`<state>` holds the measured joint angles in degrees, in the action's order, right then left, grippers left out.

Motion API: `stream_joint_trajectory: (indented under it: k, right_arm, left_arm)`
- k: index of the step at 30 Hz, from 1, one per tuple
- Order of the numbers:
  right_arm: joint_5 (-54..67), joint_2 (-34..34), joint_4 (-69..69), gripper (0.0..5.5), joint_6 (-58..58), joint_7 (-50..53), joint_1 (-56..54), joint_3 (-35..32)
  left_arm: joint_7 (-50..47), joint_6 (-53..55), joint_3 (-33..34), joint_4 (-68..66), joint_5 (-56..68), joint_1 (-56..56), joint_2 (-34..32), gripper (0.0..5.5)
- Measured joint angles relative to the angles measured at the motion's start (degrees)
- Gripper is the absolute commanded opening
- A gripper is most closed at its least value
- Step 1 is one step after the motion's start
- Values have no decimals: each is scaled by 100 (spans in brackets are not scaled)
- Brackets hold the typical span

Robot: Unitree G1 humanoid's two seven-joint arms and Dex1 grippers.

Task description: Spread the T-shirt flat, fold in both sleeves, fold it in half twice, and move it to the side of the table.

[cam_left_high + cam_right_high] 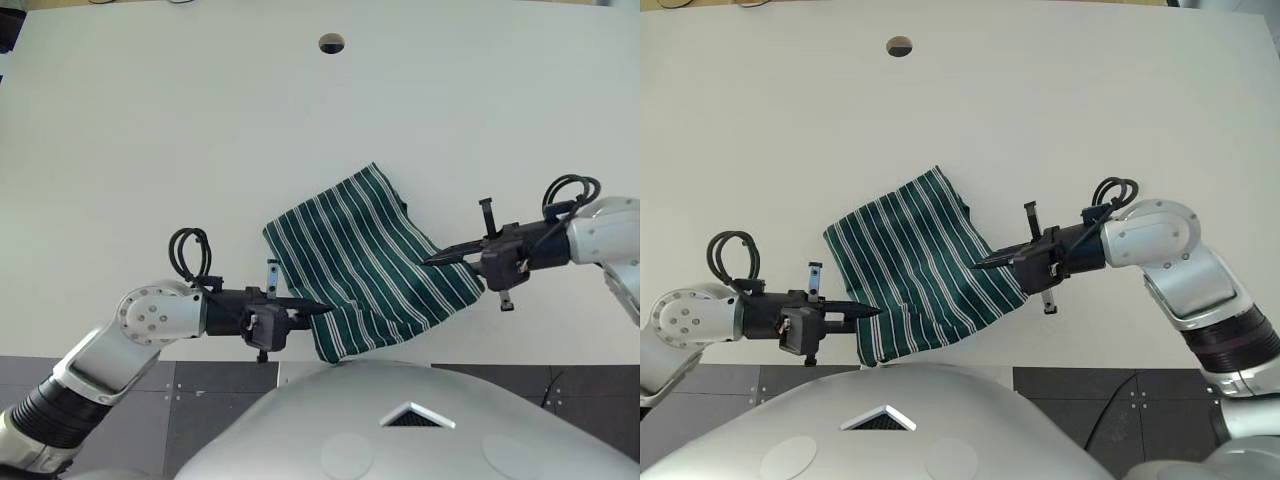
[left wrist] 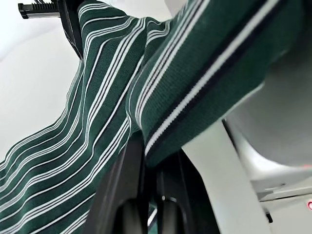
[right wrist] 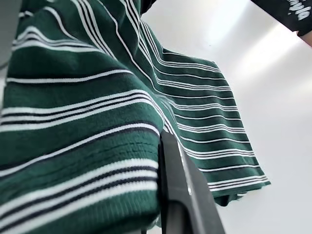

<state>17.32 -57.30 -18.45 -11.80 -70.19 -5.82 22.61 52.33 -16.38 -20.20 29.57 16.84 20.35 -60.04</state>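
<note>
The T-shirt (image 1: 365,250), dark green with thin white stripes, hangs folded into a slanted rectangle between my grippers over the white table (image 1: 140,130), close to the front edge. My left gripper (image 1: 325,308) is at the shirt's near left corner, shut on the cloth. In the left wrist view the striped fabric (image 2: 73,161) drapes over its dark fingers (image 2: 122,195). My right gripper (image 1: 432,260) comes in from the right and is shut on the shirt's right side. The right wrist view shows cloth (image 3: 73,122) folded over one finger (image 3: 180,195).
A round cable hole (image 1: 331,43) sits in the table near its far edge. Bare tabletop spreads to the left, right and behind the shirt. The table's front edge (image 1: 200,360) runs just below the left gripper, with dark floor beyond.
</note>
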Motion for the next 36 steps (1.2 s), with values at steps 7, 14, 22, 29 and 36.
stream_joint_trajectory:
  k: [7,14,22,29,36]
  right_arm:
    - [-316,527,135,11,452,-301,-613,141]
    - [-920,1362,1096,11,454,-164,-1212,241]
    - [-1384,2273,2067,75,59,123,-1653,339]
    - [-1610,3029,3257,206,-303,788,-1921,226]
    - [-1599,3470,4219,245,128,1176,-2060,-9]
  left_arm:
    - [14,165,539,-197,446,536,216,10]
    - [116,408,1178,-1088,1097,515,803,10]
    - [323,373,1381,-2458,1081,126,1554,61]
    - [354,866,1731,-3173,1180,-337,1984,176]
    - [246,1905,2171,-3345,1448,-736,2153,211]
